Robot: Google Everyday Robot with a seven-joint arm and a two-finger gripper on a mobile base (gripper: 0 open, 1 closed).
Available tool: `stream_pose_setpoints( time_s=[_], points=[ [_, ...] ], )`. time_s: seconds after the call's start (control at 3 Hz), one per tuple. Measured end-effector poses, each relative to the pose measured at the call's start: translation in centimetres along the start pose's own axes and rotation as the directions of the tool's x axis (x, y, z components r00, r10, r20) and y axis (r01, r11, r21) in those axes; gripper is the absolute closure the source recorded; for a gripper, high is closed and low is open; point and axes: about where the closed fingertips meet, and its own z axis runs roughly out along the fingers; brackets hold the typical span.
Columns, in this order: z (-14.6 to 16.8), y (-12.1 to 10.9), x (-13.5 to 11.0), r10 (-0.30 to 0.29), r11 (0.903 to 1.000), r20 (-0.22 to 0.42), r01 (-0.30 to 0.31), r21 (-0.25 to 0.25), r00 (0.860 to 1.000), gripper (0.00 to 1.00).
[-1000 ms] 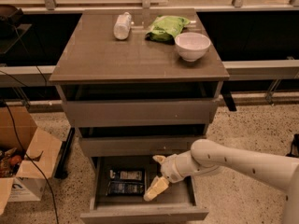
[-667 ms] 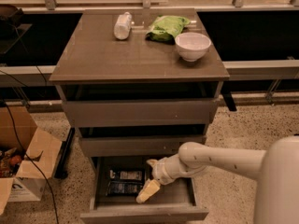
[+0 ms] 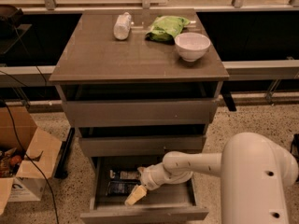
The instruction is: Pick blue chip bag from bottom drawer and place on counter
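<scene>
The bottom drawer (image 3: 145,213) is pulled open at the foot of the cabinet. The blue chip bag (image 3: 120,183) lies flat on its grey floor, at the left, dark with pale patches. My gripper (image 3: 134,196) reaches down into the drawer from the right, its cream fingertips just right of and in front of the bag, touching or nearly touching its near right corner. The counter (image 3: 121,55) is the flat grey-brown top of the cabinet.
On the counter stand a white bowl (image 3: 192,46), a bright green bag (image 3: 167,27) and a lying clear bottle (image 3: 122,25). Two drawers above the bottom one are slightly open. An open cardboard box (image 3: 23,164) sits on the floor at left. My white arm fills the lower right.
My gripper has moved left and a little lower inside the bottom drawer, still open, close to the blue chip bag. The arm's shoulder has swung into the lower right of the view.
</scene>
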Motion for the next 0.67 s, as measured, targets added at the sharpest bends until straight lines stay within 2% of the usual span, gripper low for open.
stream_pose_setpoints(
  time_s=[0.67],
  points=[
    [8.0, -4.0, 3.1, 0.049, 0.9979, 0.063, -0.052, 0.039, 0.997, 0.0]
  ],
)
